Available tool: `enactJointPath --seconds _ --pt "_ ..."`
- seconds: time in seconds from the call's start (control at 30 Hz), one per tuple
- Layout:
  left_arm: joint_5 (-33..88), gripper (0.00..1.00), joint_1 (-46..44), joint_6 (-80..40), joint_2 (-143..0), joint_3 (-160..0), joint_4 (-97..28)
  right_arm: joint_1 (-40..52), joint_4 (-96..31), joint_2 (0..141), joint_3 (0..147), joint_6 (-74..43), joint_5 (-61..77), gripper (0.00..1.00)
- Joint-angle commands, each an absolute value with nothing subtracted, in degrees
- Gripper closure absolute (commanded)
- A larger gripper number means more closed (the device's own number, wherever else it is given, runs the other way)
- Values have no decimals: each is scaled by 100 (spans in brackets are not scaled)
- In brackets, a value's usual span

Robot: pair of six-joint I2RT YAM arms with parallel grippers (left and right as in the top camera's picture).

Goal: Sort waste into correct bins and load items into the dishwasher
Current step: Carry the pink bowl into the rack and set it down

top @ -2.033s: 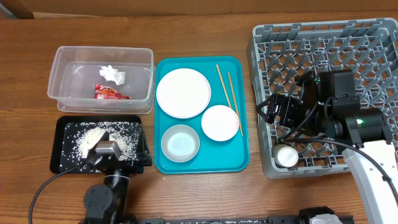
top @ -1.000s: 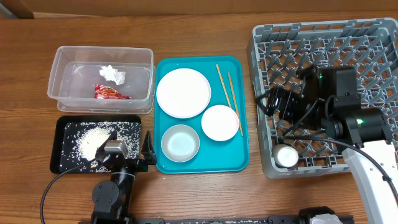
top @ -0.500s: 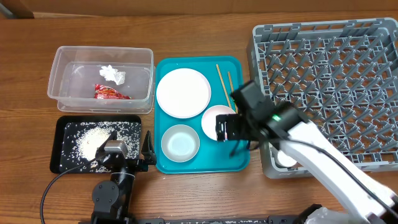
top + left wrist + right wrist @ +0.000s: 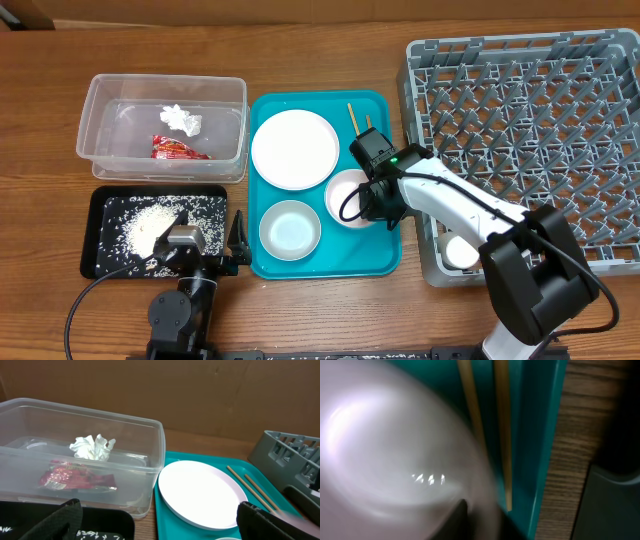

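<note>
My right gripper (image 4: 368, 208) reaches over the teal tray (image 4: 330, 262) and is shut on the rim of a small white bowl (image 4: 342, 188). In the right wrist view one finger (image 4: 459, 521) lies inside the blurred bowl (image 4: 385, 450), beside the two chopsticks (image 4: 502, 435). A large plate (image 4: 293, 148) and a second bowl (image 4: 290, 230) also lie on the tray. A cup (image 4: 462, 250) stands in the grey rack (image 4: 530, 90). The clear tub (image 4: 95, 130) holds the red wrapper (image 4: 178, 149) and tissue (image 4: 181, 119). Rice (image 4: 150, 225) covers the black tray (image 4: 95, 215). My left gripper (image 4: 215, 255) stands open and holds nothing.
The left wrist view looks across the tub (image 4: 150, 460), the plate (image 4: 200, 492) and the chopsticks (image 4: 250, 487) toward the rack's corner (image 4: 290, 452). A strip of bare wood separates the teal tray from the rack.
My right arm swung from over the rack to the teal tray, and its gripper shut on the small bowl's rim. The left arm shifted slightly right, then stayed still.
</note>
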State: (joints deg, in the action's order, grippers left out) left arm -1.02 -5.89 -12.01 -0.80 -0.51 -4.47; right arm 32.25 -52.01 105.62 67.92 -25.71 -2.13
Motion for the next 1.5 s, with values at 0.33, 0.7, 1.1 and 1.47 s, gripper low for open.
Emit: enactJointPath --seconds 0.33,0.7,1.1,1.47 --pt "-36 0 -561 -1240 -36 -27 -440 3153 -5631 8635 7242 -2526 -1308 96" --pt "-38 0 -561 -1240 -36 -27 -440 1984 -5596 7531 7244 -3444 -5417 96" --pt "-38 0 -561 -1240 -36 -27 -440 82 -5754 8895 7244 -3476 -6239 96" --pt "-38 0 -561 -1240 -36 -27 -440 -639 -5358 9813 7244 -3411 -6458 96"
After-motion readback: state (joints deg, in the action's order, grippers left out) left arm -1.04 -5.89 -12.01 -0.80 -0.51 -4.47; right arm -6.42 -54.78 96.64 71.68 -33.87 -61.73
